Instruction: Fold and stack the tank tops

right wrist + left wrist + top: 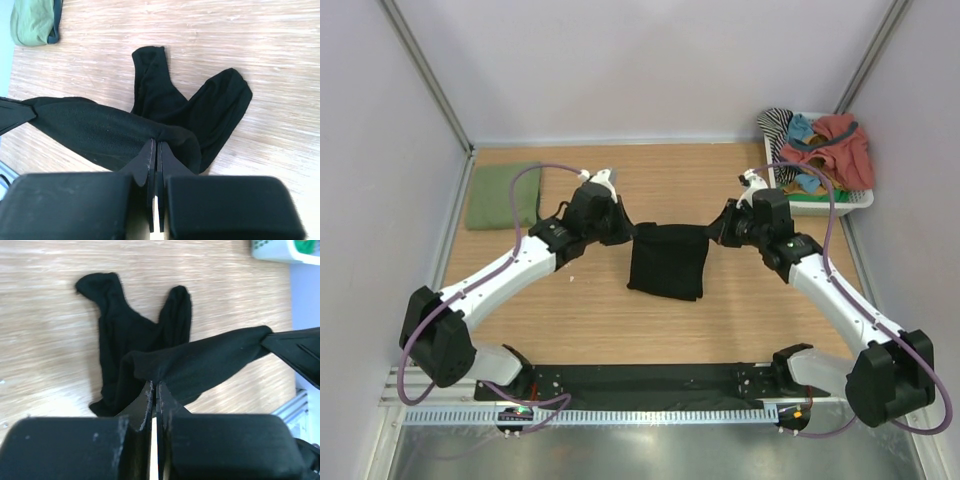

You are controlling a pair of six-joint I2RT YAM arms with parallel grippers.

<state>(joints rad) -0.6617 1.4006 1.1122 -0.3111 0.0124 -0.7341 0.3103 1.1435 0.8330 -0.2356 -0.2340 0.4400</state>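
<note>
**L gripper (pixel 155 386) & R gripper (pixel 155 144) both clamped on black tank top (pixel 667 262)**

Jaws on both pressed tight together, each nipping 1 end of the garment's raised edge. Cloth pulled taut btwn the 2 over mid table (pixel 590 320). Rest hangs down, w/ 2 straps lying on the wood. Olive green tank top (pixel 503 196) sits folded at far left. Basket (pixel 848 203) of mixed clothes at far right

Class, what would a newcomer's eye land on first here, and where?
A plain black cloth tank top is held stretched between the left gripper and right gripper, both shut on it, at the centre. A folded olive green tank top lies far left; a white basket of colourful clothes sits far right.
</note>
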